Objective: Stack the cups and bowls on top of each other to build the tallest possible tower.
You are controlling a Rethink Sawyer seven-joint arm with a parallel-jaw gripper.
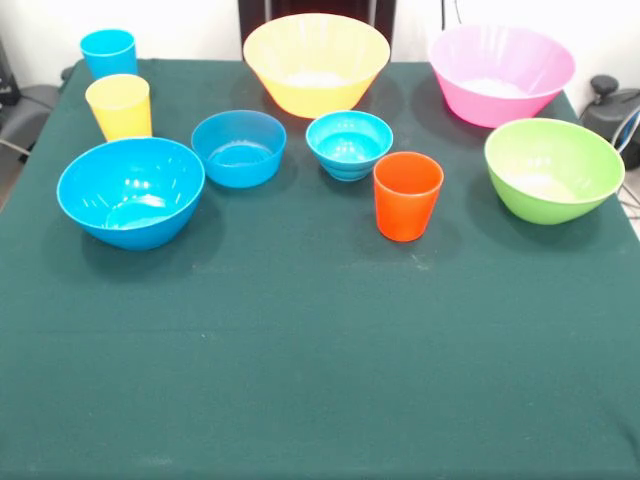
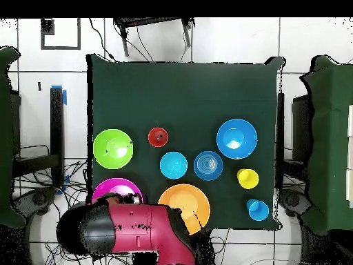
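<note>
Every piece stands alone and upright on the green table (image 1: 320, 360); no tower shows. The bowls: large yellow-orange (image 1: 316, 63) (image 2: 185, 203), large pink (image 1: 501, 73) (image 2: 117, 188), green (image 1: 553, 168) (image 2: 113, 148), medium blue (image 1: 131, 190) (image 2: 236, 138), small blue (image 1: 238, 147) (image 2: 208, 165), and a small light-blue one with a ridged base (image 1: 349, 143) (image 2: 174, 165). The cups: sky blue (image 1: 108, 52) (image 2: 258, 209), yellow (image 1: 120, 105) (image 2: 247, 178), orange-red (image 1: 408, 195) (image 2: 158, 136). Only my red arm (image 2: 134, 231) shows, drawn back at the table's edge; the gripper is partly in sight above the pink bowl's rim.
In the overhead view the arm's bulk overlaps the rims of the pink and yellow-orange bowls. Cables and furniture lie on the floor around the table. The cloth's third farthest from the robot carries nothing.
</note>
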